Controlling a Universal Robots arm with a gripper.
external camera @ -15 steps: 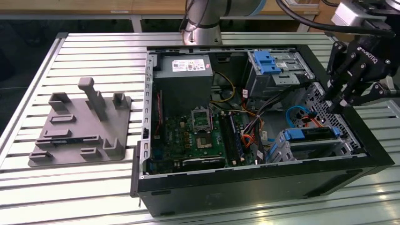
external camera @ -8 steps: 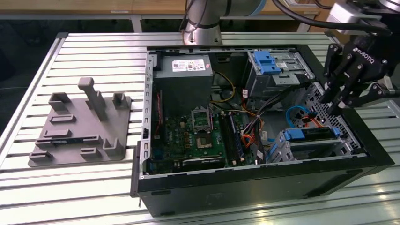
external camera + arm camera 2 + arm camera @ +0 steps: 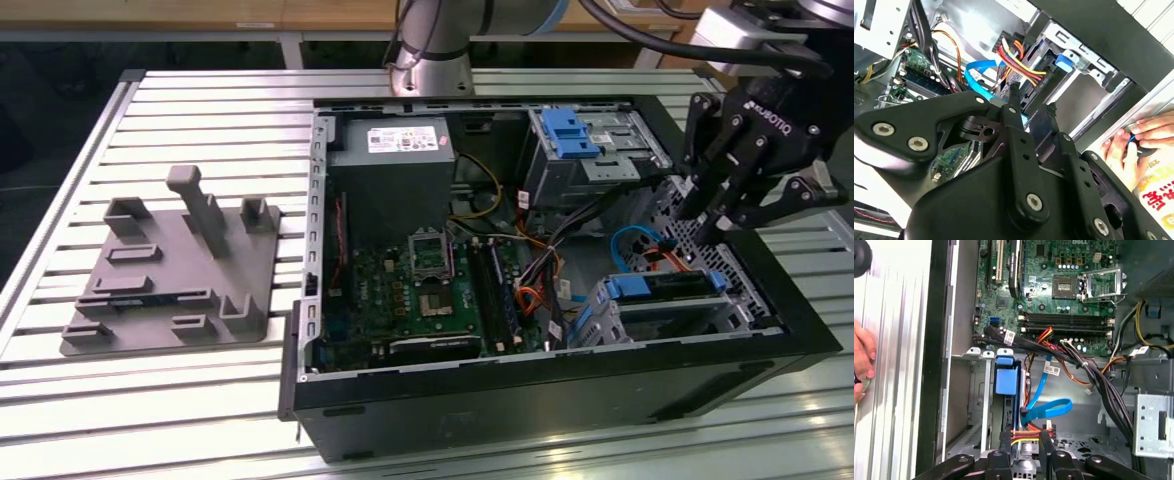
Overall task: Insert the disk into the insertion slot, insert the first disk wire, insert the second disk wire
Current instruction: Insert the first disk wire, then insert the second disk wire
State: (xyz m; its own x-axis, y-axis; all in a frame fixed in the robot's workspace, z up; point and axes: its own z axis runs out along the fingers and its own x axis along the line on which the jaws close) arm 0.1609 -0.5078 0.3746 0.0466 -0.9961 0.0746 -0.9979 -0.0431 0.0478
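Okay, open computer case (image 3: 534,380) lay on its side on the slatted worktop (image 3: 200,110). The disk (image 3: 663,288), black in a blue carrier, sat in the metal slot (image 3: 603,322) in the case's near corner, on the exterior view's right. The gripper (image 3: 710,232) hung over that same corner of the case, just above the disk's end. Its fingers (image 3: 1015,120) pointed down into the case and stood slightly apart, with nothing clamped between them. A blue cable (image 3: 1051,410) looped loose inside the case beside the disk. A bundle of red and yellow wires (image 3: 1026,432) ran next to it, past the fingertips in the first wrist view. Could not tell whether either was plugged into the disk. A green circuit board (image 3: 420,290) covered part of the case's floor. A person's hand (image 3: 1134,145) rested on the worktop just outside the case wall. A grey moulded fixture (image 3: 174,275) sat on the worktop well apart from the case, on the exterior view's left.
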